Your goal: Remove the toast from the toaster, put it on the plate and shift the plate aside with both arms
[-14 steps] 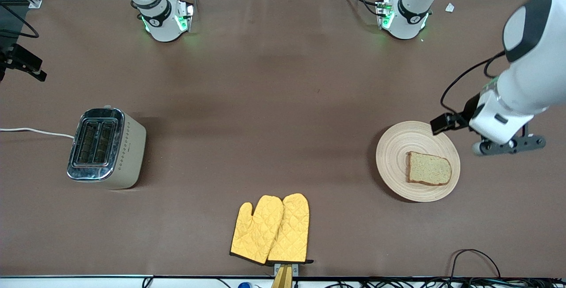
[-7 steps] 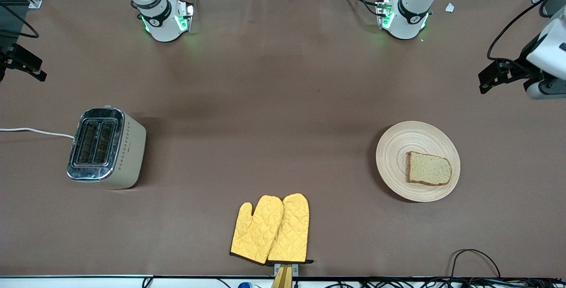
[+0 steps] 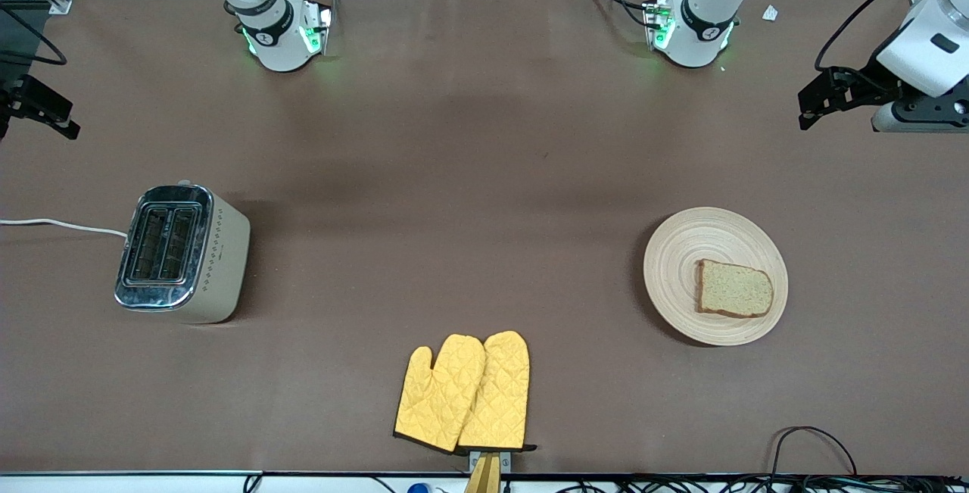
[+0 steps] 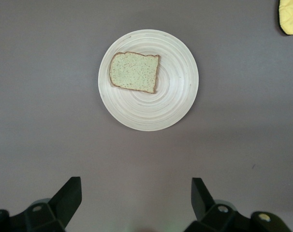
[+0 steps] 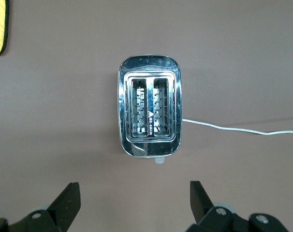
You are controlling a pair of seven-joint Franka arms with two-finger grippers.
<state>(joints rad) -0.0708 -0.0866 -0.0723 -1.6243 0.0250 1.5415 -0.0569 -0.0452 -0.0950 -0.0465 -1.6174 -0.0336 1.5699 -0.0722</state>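
Toast (image 3: 734,288) sits on plate (image 3: 681,251); left gripper (image 4: 134,203) pulled up and away, fingers apart, empty. Right gripper (image 5: 132,203) over empty toaster (image 5: 150,112), fingers apart. Task looks done.

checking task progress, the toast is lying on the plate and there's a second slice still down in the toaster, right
Not quite. The toast does lie on the wooden plate, but the toaster holds no second slice: the right wrist view looks straight down into both slots and shows only bare wire racks.

Left end effector (image 3: 920,107) cut by front view's edge; mitt (image 4: 290,17) & white cord (image 5: 243,129) cropped in wrist views.
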